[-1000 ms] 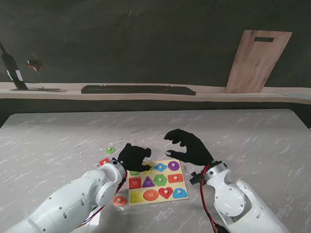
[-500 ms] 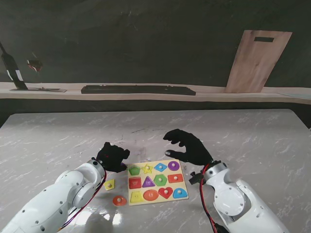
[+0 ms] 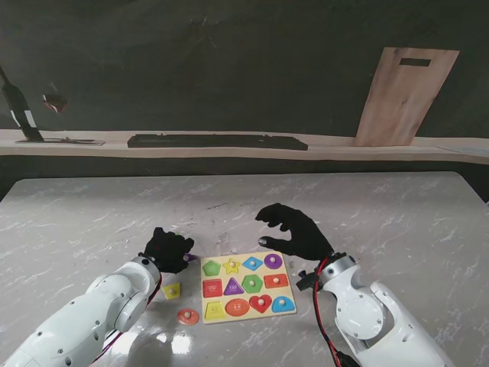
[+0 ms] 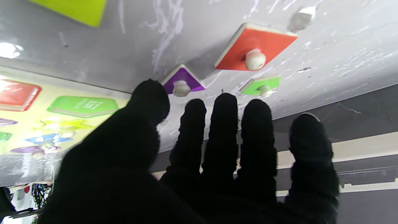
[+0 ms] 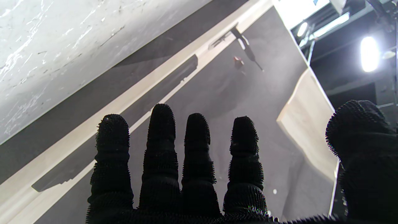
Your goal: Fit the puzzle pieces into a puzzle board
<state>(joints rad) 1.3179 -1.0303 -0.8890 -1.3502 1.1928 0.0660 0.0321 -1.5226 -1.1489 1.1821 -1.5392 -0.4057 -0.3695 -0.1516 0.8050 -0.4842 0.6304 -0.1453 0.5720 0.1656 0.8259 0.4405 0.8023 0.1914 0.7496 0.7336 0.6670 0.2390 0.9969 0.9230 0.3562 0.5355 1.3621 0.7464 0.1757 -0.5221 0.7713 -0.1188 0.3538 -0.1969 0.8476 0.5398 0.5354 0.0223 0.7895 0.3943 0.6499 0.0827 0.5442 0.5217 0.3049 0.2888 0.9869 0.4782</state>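
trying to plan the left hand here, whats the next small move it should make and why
Probably ease the left hand forward and close thumb and first finger on the purple triangle piece. Its white knob sits just past those fingers, which are spread and hold nothing. The red square piece and green piece lie farther off, and the right hand hovers open beyond the puzzle board.

The counter [image 3: 397, 214] is grey marble with white veins. On it the puzzle board [image 3: 286, 304] is pale yellow, holding a green pentagon, yellow star, blue diamond and purple circle along its far row, with red, purple, green and orange shapes in front of them. Both hands are black, the left hand [image 3: 168, 249] and the right hand [image 3: 298, 229]. At ten o'clock of the board lie loose pieces: a purple triangle [image 4: 182, 83], a red square [image 4: 255, 49], a small green piece [image 4: 261, 86]. A yellow piece [image 3: 172, 290] and an orange round piece [image 3: 188, 315] sit at the board's eight o'clock.
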